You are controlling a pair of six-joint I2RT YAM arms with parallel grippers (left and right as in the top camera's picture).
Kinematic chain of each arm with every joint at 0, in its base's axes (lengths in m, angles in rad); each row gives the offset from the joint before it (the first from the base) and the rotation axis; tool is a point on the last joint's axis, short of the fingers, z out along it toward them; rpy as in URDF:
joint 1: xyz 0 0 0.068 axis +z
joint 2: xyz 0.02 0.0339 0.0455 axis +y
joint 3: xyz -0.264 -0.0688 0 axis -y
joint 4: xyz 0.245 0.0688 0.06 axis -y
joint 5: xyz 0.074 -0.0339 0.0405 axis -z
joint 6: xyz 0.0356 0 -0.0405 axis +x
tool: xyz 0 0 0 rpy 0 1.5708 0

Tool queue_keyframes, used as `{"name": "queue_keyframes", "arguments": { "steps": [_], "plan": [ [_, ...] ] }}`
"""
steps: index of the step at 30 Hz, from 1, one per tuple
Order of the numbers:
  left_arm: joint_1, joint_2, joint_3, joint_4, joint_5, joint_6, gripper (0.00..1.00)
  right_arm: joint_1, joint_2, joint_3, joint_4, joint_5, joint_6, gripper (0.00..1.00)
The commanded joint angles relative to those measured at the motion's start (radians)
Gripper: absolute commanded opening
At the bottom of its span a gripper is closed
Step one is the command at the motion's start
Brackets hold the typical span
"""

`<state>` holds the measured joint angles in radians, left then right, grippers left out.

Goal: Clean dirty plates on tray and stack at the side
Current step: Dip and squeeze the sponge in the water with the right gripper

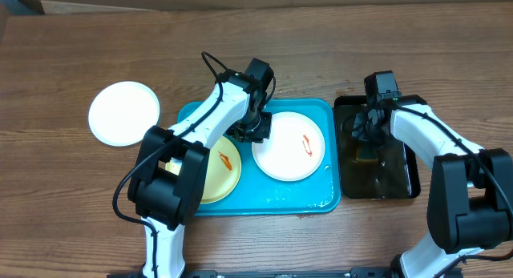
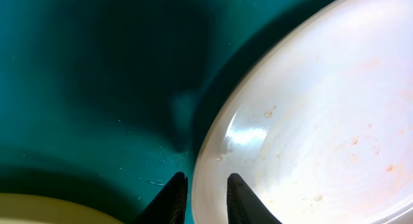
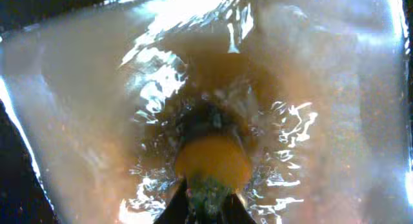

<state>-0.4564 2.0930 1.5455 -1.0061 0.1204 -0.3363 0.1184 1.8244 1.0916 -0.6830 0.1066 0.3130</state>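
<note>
The turquoise tray (image 1: 268, 204) holds a white plate (image 1: 288, 146) with a red smear and a pale yellow-green plate (image 1: 218, 172) with an orange smear. A second white plate (image 1: 123, 113) lies on the table to the left of the tray. My left gripper (image 1: 256, 132) is at the smeared white plate's left edge. In the left wrist view the left gripper (image 2: 206, 179) is partly open across that plate's rim (image 2: 213, 140), one finger over the tray (image 2: 97, 88) and one over the plate. My right gripper (image 3: 208, 188) is shut on a yellow-and-green sponge (image 3: 213, 161) in foamy water.
A black tray (image 1: 401, 180) with brownish water stands right of the turquoise tray, and the right gripper (image 1: 365, 138) is down inside it. A corner of the yellow-green plate (image 2: 39, 212) shows beside the left fingers. Bare wooden table lies behind and to the left.
</note>
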Motion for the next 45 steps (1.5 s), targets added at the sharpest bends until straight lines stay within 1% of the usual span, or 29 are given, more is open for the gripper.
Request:
{"name": "queue_keyframes", "arguments": {
  "steps": [1,2,3,5,7,8,10,11,12,14,16,17,24,25,28,31,33,36,37,42,43,44,45],
  "plan": [
    [-0.004,0.012,0.023,-0.003,0.011,0.014,0.24,0.003,-0.008,-0.003,0.016,0.016,-0.006,0.73],
    [-0.004,0.012,0.023,-0.003,0.011,0.015,0.24,0.003,-0.008,-0.003,0.014,0.016,-0.006,0.79],
    [-0.004,0.012,0.023,-0.003,0.011,0.014,0.24,0.003,-0.008,-0.003,0.006,0.016,-0.006,0.82],
    [-0.004,0.012,0.023,-0.003,0.011,0.014,0.24,0.003,-0.008,-0.003,-0.021,0.016,-0.006,0.81],
    [-0.004,0.012,0.023,0.002,0.011,0.014,0.25,0.003,-0.008,-0.003,-0.046,0.016,-0.005,0.70],
    [-0.004,0.012,0.023,0.005,0.010,0.007,0.25,0.003,-0.008,-0.003,-0.053,0.016,-0.005,0.62],
    [-0.004,0.012,0.023,0.016,0.010,-0.004,0.27,0.003,-0.008,-0.003,-0.062,0.016,-0.005,0.52],
    [-0.004,0.012,0.023,0.023,0.009,-0.004,0.27,0.003,-0.008,-0.003,-0.063,0.016,-0.006,0.44],
    [-0.004,0.012,0.023,0.029,0.007,-0.005,0.27,0.003,-0.008,-0.003,-0.063,0.016,-0.006,0.41],
    [-0.002,0.012,0.023,0.039,0.007,-0.010,0.27,0.003,-0.008,-0.003,-0.063,0.016,-0.006,0.40],
    [-0.001,0.012,0.023,0.049,0.007,-0.020,0.23,0.003,-0.008,0.001,-0.068,0.016,-0.006,0.40],
    [-0.001,0.012,0.023,0.051,0.007,-0.020,0.22,0.003,-0.008,0.003,-0.072,0.016,-0.006,0.40],
    [-0.002,0.012,0.022,0.041,0.000,-0.019,0.23,0.004,-0.008,0.003,-0.097,0.005,-0.006,0.42],
    [-0.002,0.013,0.020,0.040,0.000,-0.020,0.23,0.004,-0.008,0.003,-0.098,0.005,-0.006,0.40],
    [-0.003,0.013,0.010,0.047,0.000,-0.030,0.23,0.004,-0.008,0.003,-0.091,0.005,-0.007,0.21],
    [-0.003,0.013,-0.002,0.063,0.000,-0.038,0.23,0.004,-0.008,0.007,-0.085,0.005,-0.058,0.04],
    [-0.003,0.013,-0.007,0.072,0.000,-0.038,0.23,0.004,-0.008,0.022,-0.101,0.005,-0.060,0.04],
    [-0.003,0.013,-0.008,0.077,0.000,-0.038,0.11,0.004,-0.008,0.077,-0.168,0.006,-0.060,0.04],
    [-0.003,0.013,-0.008,0.081,0.000,-0.039,0.08,0.004,-0.008,0.098,-0.190,0.006,-0.060,0.04],
    [-0.002,0.013,-0.008,0.083,-0.005,-0.087,0.09,0.004,-0.008,0.231,-0.335,0.006,-0.059,0.04],
    [-0.002,0.013,-0.008,0.082,-0.004,-0.091,0.20,0.005,-0.010,0.256,-0.367,0.005,-0.058,0.04],
    [-0.002,0.013,-0.008,0.082,-0.004,-0.091,0.26,0.005,-0.010,0.263,-0.380,0.005,-0.058,0.04],
    [-0.004,0.013,-0.008,0.081,-0.004,-0.091,0.29,0.005,-0.010,0.264,-0.385,0.005,-0.058,0.04]
  ]
}}
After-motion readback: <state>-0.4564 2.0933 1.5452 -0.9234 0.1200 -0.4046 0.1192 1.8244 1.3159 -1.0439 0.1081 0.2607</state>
